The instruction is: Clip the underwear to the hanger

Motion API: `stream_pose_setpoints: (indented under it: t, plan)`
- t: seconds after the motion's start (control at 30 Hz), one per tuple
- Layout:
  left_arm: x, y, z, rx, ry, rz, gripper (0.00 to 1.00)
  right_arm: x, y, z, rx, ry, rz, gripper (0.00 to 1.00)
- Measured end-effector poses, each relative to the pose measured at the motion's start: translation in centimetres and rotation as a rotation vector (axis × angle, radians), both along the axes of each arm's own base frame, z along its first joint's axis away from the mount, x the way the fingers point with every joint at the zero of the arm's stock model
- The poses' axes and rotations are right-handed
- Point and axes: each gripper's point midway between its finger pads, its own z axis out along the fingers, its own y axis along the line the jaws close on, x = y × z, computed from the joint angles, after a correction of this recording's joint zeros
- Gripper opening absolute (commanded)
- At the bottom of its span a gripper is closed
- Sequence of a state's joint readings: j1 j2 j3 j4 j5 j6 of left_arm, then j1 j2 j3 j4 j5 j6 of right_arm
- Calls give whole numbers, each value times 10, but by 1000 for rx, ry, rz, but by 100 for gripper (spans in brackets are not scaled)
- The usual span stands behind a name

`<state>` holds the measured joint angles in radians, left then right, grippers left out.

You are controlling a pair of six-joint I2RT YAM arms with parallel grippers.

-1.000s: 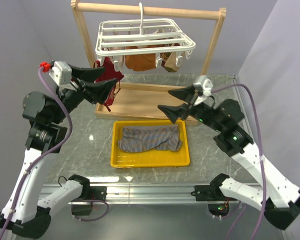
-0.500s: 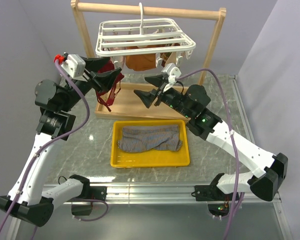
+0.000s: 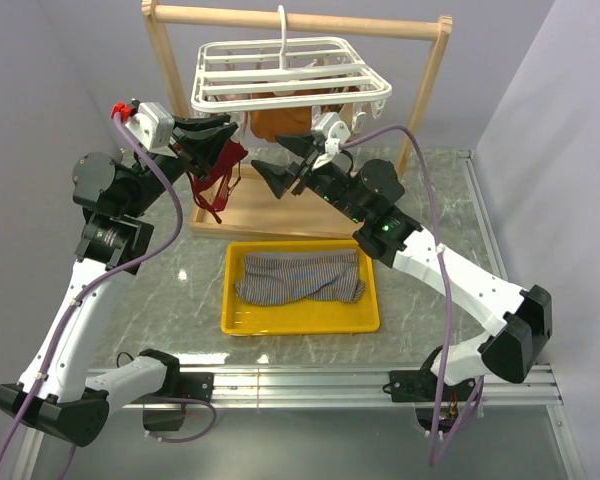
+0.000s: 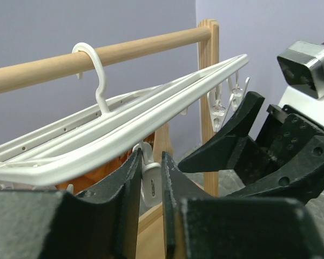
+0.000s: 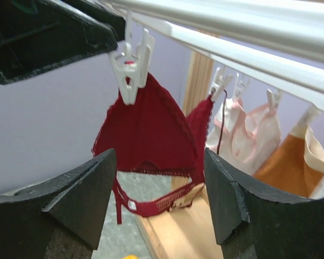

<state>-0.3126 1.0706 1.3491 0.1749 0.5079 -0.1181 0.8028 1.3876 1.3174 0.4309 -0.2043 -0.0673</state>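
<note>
From above, the underwear lies crumpled in the yellow tray at the middle of the table, with neither arm near it. Both arms reach to the far side, where the hanger dangles by its hook from the wooden stand. The left claw is up at the hanger's near-left rim, just above the dark red underwear pegged there. The right claw is just to its right, pointing leftward at it.

Looking along the left wrist, that claw's jaws are drawn in narrow about a small white clip hanging from the rim. The clip sits squeezed between them, as far as I can make out. The right claw looms close by on the right.

From the right wrist, the right claw is spread wide and holds nothing. That same clip dangles ahead of it with the red garment behind.

So I'd say the job has barely begun. A clip seems to be getting readied, but the striped shorts have not yet been lifted. Fetching them from the tray, raising them to the rim and pinching them into a clip all remain.
</note>
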Motion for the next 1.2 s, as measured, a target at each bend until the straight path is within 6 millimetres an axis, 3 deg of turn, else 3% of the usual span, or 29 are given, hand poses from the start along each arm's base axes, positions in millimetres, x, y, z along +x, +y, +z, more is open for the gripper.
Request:
stream_pose_setpoints:
  t: [0.33,0.57,0.73,0.93,0.97,1.03,1.07,1.13,1.2]
  plan:
    - [0,0,0,-3,5,-5,16,6,25,23,44,-46,61,73]
    - [-1,-1,0,-10,14,-10,16,3,40,28,49,-57,90,71]
    - [-1,-1,-2,-17,31,-15,16,4,50,23,35,-52,108,59]
    - [-1,-2,-6,-30,68,-23,16,6,55,33,42,-62,111,46]
    - [0,-2,-7,-32,75,-24,19,5,55,35,42,-64,113,35]
    - [0,-2,-7,-40,88,-24,28,4,55,38,42,-67,119,23]
    - [0,-1,-6,-46,90,-22,37,4,56,38,38,-63,124,14]
    - [-2,0,-6,-56,104,-18,49,2,59,40,37,-65,142,8]
    - [-7,2,-5,-67,117,-19,54,-1,62,41,34,-65,166,4]
